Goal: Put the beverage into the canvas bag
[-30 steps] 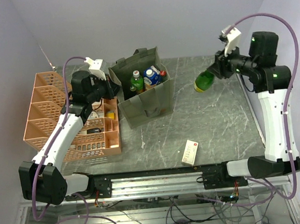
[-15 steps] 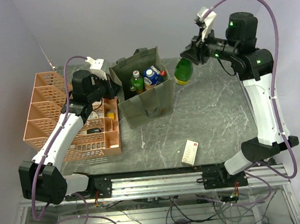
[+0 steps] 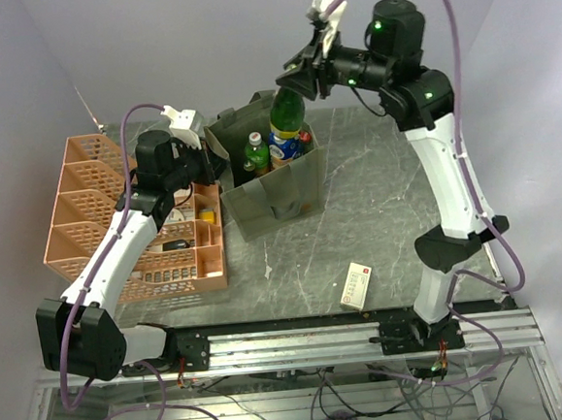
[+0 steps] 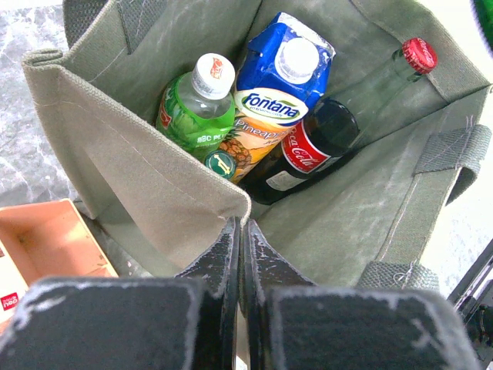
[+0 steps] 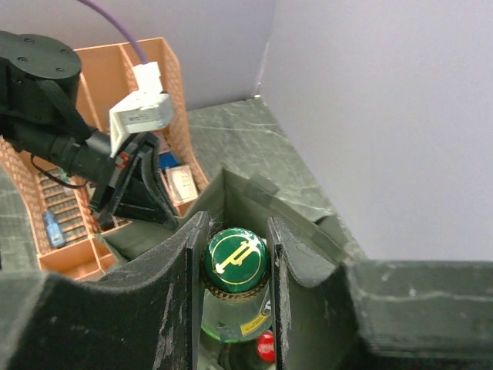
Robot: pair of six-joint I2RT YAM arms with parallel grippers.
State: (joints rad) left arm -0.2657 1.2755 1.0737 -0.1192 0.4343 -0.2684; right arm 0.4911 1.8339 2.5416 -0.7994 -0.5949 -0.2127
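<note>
Three drinks lie inside the canvas bag: a green bottle, a juice carton and a cola bottle. A fourth, the beverage, is not yet in. It hangs just beneath the right tool, clamped at the neck, over the bag's open mouth. Its long axis runs near upright, cap up into the tool and base toward the bag. The left tool, closed narrow, pinches the bag's rim directly ahead of it. What remains, I judge, is lowering and release.
</note>
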